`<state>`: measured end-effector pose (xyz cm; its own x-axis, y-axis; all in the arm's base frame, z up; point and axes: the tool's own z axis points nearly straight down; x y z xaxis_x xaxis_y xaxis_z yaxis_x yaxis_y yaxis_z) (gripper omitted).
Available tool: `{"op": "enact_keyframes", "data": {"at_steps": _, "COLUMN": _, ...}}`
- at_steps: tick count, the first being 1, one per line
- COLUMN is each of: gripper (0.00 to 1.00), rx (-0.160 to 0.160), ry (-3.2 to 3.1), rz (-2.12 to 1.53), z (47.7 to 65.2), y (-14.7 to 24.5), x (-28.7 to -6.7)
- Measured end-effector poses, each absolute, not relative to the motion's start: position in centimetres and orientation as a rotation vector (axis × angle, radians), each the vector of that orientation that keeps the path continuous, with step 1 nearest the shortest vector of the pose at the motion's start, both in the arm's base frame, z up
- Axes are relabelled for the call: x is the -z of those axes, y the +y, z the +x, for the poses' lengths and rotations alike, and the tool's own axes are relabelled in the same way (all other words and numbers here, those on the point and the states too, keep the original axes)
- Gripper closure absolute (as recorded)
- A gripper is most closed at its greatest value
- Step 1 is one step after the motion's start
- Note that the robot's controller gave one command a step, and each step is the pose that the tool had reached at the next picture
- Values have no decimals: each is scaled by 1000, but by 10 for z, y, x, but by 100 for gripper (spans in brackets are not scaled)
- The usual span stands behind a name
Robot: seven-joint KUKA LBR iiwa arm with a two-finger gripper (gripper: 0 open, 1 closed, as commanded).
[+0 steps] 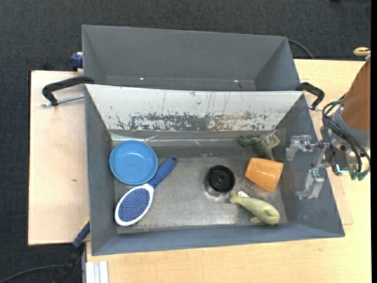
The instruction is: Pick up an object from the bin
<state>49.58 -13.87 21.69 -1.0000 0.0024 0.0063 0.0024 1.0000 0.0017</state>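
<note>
My gripper (303,167) hangs over the bin's right sloping wall, its two metal fingers spread open with nothing between them. Nearest to it, just to its left, an orange cup (264,173) lies on its side on the bin floor. Behind the cup, a dark green toy figure (259,141) rests against the back wall. In front of the cup lies an olive-green, fish-like toy (259,209), near the front right corner.
A black round lid-like thing (220,178) sits mid-floor. At the left stand a blue bowl (134,161) and a blue oval hairbrush (141,196), bristles up with its handle pointing to the right. The arm comes in over the right rim.
</note>
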Motion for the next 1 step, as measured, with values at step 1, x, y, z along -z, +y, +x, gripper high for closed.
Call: {"op": "enact_keyframes", "data": {"at_steps": 1, "gripper": 0, "rx": 2, "ry": -3150, "rz": 101, "z": 519, "y": -125, "x": -93}}
